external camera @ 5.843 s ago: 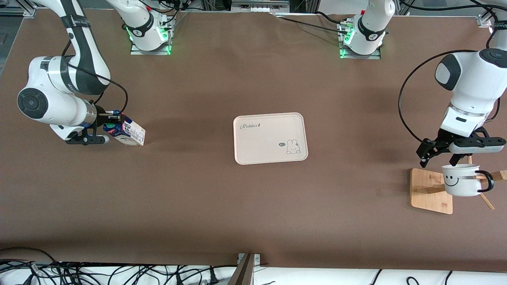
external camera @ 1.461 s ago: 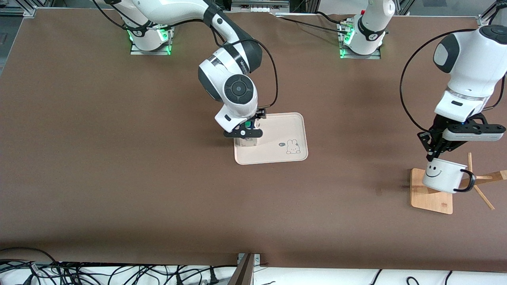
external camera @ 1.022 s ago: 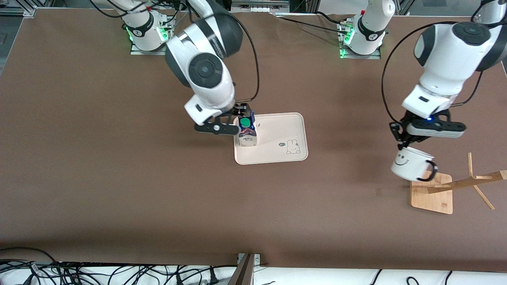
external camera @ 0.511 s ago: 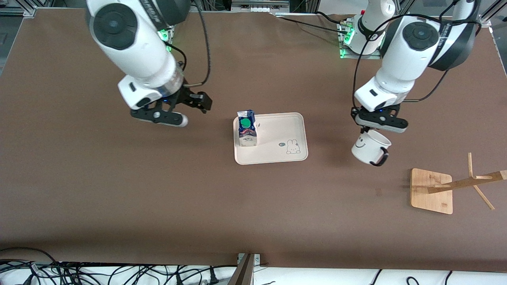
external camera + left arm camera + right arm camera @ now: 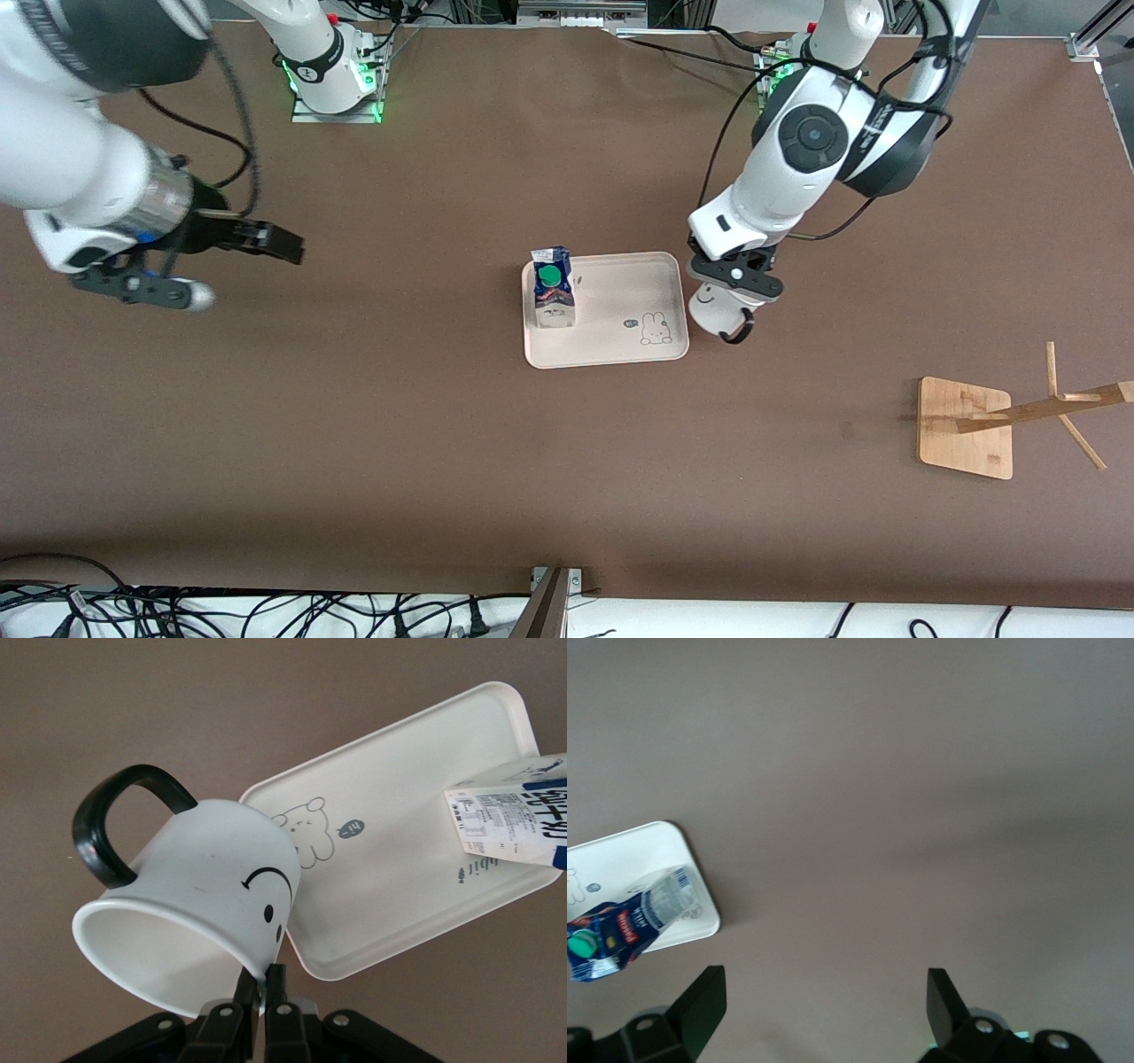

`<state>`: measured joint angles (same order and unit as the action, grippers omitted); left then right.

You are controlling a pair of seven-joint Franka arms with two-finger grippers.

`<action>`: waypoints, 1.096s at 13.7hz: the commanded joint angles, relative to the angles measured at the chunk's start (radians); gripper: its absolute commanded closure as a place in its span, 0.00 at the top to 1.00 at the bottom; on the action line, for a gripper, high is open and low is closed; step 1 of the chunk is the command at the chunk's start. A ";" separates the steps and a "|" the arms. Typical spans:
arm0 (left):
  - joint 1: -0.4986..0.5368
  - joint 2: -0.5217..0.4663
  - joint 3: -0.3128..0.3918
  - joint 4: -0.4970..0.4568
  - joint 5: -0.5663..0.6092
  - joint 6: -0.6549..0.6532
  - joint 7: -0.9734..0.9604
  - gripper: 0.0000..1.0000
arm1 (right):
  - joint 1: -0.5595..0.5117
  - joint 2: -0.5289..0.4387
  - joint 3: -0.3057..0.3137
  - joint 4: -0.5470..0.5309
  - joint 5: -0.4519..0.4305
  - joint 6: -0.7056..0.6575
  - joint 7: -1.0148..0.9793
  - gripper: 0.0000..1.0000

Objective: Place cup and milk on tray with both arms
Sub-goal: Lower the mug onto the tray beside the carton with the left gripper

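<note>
The cream tray (image 5: 611, 341) lies mid-table. The milk carton (image 5: 551, 288) stands upright on the tray's end toward the right arm, green cap up; it also shows in the left wrist view (image 5: 518, 811) and the right wrist view (image 5: 629, 926). My left gripper (image 5: 737, 282) is shut on the rim of the white smiley cup (image 5: 714, 310), holding it tilted in the air just off the tray's edge toward the left arm. In the left wrist view the cup (image 5: 208, 895) hangs beside the tray (image 5: 399, 904). My right gripper (image 5: 239, 257) is open and empty over bare table.
A tan wooden rack base (image 5: 966, 427) with a leaning peg stick (image 5: 1045, 408) stands at the left arm's end, nearer the camera. Cables run along the table's near edge.
My left gripper has carried the cup from off the rack side to the tray's edge. My right gripper, open and empty, has drawn farther away from the carton toward its own end.
</note>
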<state>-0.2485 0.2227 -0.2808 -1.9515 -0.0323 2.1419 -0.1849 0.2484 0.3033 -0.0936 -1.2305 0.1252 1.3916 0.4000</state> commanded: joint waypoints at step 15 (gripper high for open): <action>-0.178 0.280 0.034 0.209 -0.021 -0.115 -0.211 0.11 | -0.282 -0.182 0.115 -0.185 -0.147 0.053 -0.360 1.00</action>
<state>-0.4023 0.4920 -0.2726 -1.7731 -0.0407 2.0550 -0.3876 0.0065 0.1806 -0.0219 -1.3494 -0.0081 1.4211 0.0704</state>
